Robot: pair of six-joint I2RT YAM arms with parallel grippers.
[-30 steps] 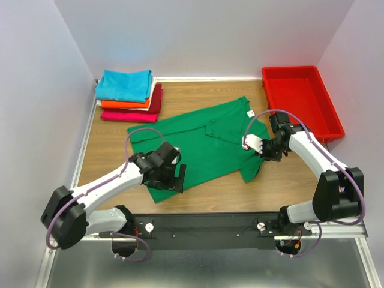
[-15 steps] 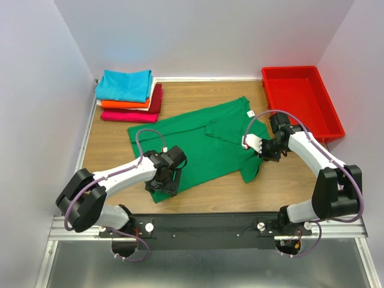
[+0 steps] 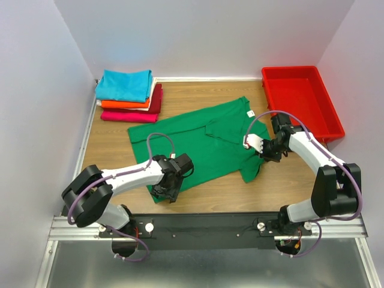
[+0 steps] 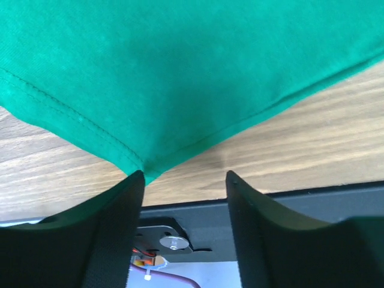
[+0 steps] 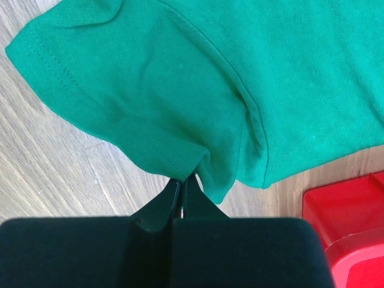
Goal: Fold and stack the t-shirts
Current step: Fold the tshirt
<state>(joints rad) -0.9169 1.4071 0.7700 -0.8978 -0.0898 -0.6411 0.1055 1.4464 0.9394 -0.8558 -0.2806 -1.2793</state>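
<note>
While one green t-shirt (image 3: 204,141) lies spread across the middle of the surface (image 3: 108,150), the job reads as largely done but not finished.

- Green shirt: flat, set at a slant, neck label (image 3: 250,113) toward the far right, hem toward the near left. The far side, with its sleeve, is already folded in over the body.
- Stack (image 3: 127,96): far left corner, well apart from the green shirt. Folded tees, turquoise (image 3: 124,84) on top, orange (image 3: 123,104) under it, white, dark red (image 3: 157,99) and magenta (image 3: 123,116) lower down. Edges roughly squared.
- Right fingers (image 5: 182,183): clenched on the edge of the sleeve at the shirt's near-right side. The wrist view shows cloth nipped at the tips.
- Left fingers (image 3: 166,193): apart, set at the near-left hem corner. The corner sits at the mouth, touching one finger, and is not pinched.
- Red tray (image 3: 333,129): far right, clear of the shirt, no part in this.

Judgement — five tees look finished and one remains. With a hold at the sleeve and another being set at the hem corner, the green shirt's next fold seems to be in preparation. What is left is to fold it down to the stack's footprint and carry it to the far left pile.
</note>
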